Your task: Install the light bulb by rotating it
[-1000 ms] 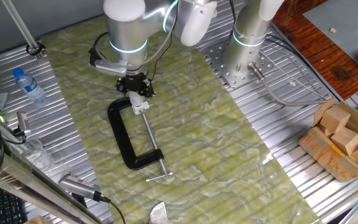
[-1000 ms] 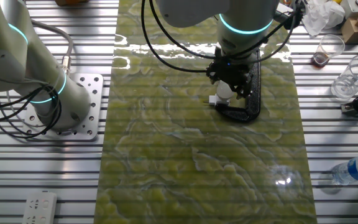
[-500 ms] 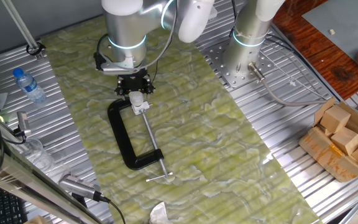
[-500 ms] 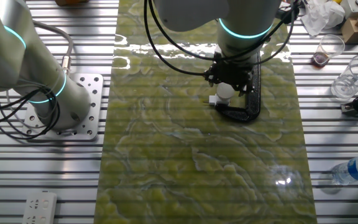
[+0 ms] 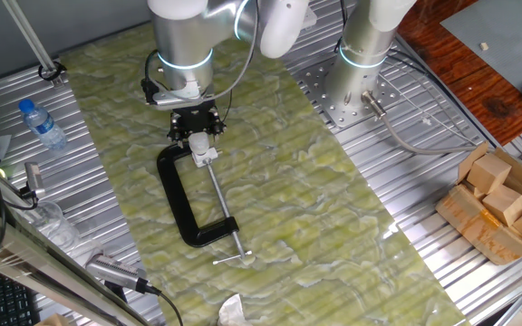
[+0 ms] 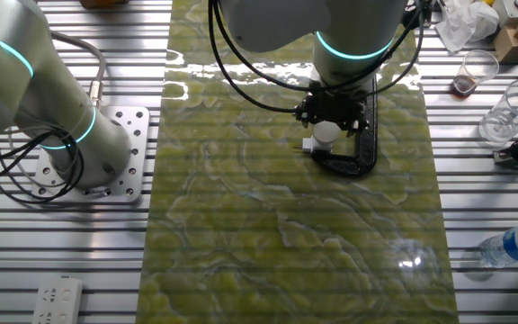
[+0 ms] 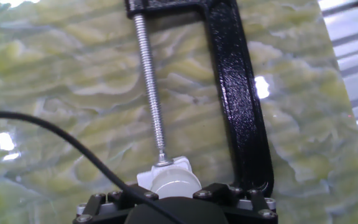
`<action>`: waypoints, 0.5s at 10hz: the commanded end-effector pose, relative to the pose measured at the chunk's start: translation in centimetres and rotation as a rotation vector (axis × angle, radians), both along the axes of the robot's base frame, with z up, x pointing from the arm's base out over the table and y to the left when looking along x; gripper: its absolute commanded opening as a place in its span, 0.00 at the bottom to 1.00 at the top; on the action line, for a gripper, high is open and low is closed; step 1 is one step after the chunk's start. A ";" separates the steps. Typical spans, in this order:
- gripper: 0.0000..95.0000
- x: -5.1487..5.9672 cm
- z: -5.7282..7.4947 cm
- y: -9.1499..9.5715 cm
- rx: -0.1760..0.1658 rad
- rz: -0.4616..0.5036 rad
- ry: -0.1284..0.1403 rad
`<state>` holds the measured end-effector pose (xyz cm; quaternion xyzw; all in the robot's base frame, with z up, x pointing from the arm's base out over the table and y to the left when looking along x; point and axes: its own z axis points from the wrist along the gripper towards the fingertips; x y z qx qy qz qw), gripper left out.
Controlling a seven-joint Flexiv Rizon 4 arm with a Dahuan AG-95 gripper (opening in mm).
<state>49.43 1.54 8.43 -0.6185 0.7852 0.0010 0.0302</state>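
Hand view: gripper (image 7: pixel 178 200) poised directly over the light bulb (image 7: pixel 174 183) at the clamp's jaw end.

Seen from the hand, the white light bulb sits in a small white holder (image 7: pixel 166 169) immediately below the fingers, touching the tip of the long steel screw (image 7: pixel 150 87) of the black C-clamp (image 7: pixel 235 93) — the screw's long axis runs straight away from the bulb across the green mat (image 5: pixel 270 172). Whether the fingers are pinching the bulb or merely spread round it cannot be told; the hand's body hides them. Toward the bench's right edge in one fixed view, a cardboard box (image 5: pixel 501 206) holds wooden blocks — a plastic cup (image 6: pixel 477 70) stands near a far corner in the other.
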 end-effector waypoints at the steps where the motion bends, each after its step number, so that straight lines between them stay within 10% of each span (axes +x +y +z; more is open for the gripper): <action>1: 0.80 0.1 -0.3 -0.1 0.005 0.002 -0.002; 5: 0.80 0.2 -0.3 0.1 0.000 0.019 -0.002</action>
